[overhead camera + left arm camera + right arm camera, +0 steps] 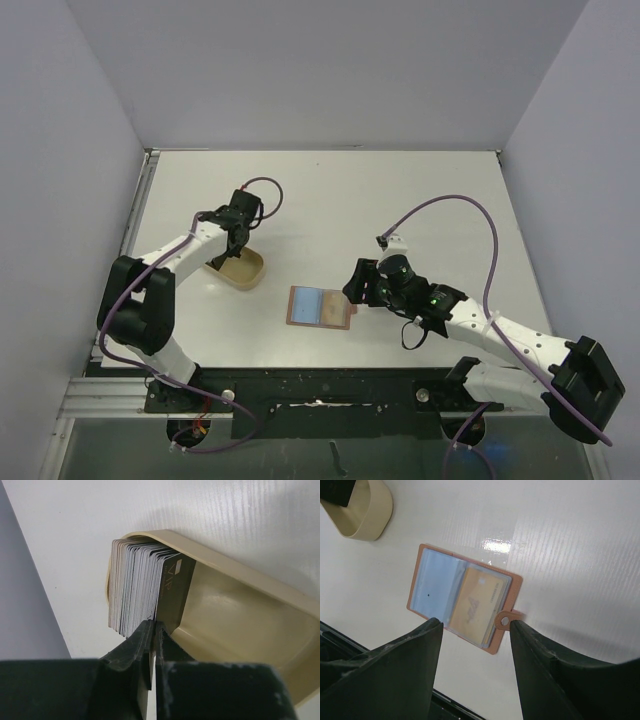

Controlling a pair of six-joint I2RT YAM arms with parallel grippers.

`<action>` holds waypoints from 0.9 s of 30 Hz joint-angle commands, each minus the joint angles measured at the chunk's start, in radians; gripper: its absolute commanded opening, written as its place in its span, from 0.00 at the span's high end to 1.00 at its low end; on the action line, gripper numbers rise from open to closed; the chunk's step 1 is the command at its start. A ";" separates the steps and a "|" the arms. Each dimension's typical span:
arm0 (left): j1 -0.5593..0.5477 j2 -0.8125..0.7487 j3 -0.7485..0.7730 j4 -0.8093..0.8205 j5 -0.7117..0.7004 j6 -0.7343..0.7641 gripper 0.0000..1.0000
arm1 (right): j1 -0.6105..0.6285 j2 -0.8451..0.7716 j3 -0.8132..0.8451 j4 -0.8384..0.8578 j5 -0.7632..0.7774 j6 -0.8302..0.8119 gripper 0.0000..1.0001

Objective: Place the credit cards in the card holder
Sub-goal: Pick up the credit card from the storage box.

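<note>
The card holder (320, 307) lies open and flat on the table, reddish-brown, with a light blue card (435, 582) and a gold card (475, 605) behind its clear sleeves and its small tab (505, 621) at the right edge. My right gripper (355, 290) is open and empty just above its right end (475, 621). My left gripper (237, 232) reaches into the pale tan case (243, 270). In the left wrist view its jaws (153, 626) are pinched on the edge of the dark VIP card at the front of the upright stack of cards (135, 585).
The tan case (235, 610) has raised walls and one rounded end, and the stack fills its left part. A dark card marked VIP (172, 592) fronts the stack. Grey walls enclose the white table (400, 200) on three sides.
</note>
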 commanded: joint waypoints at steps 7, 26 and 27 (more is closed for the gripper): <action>-0.004 -0.088 0.069 -0.080 0.088 -0.067 1.00 | -0.005 -0.012 0.025 0.031 -0.009 0.002 0.43; 0.005 -0.384 -0.021 -0.041 0.488 -0.241 1.00 | -0.003 0.009 0.046 0.116 -0.084 0.063 0.43; 0.007 -0.402 -0.032 -0.024 0.542 -0.255 1.00 | -0.004 0.014 0.048 0.136 -0.099 0.071 0.43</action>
